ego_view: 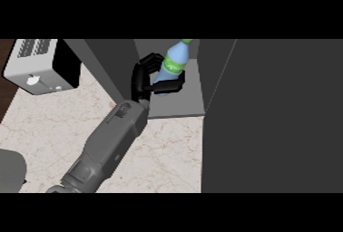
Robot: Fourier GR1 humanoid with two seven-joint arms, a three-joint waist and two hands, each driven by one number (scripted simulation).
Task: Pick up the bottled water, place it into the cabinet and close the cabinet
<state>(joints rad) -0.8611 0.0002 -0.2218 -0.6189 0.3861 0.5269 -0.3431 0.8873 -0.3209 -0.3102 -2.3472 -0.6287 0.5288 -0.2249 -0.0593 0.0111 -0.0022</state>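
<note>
The bottled water is a pale blue bottle with a green label and green cap. It leans cap-up inside the open cabinet, above its grey shelf floor. My left hand is shut on the bottle, with the palm at its left side and fingers curled round its middle and lower part. The bottle's base is hidden by the fingers. The grey forearm runs in from the lower left. My right hand does not show.
The dark cabinet door stands open and fills the right side. A white toaster-like appliance sits at the top left on the marble counter. A grey rounded shape shows at the lower left edge.
</note>
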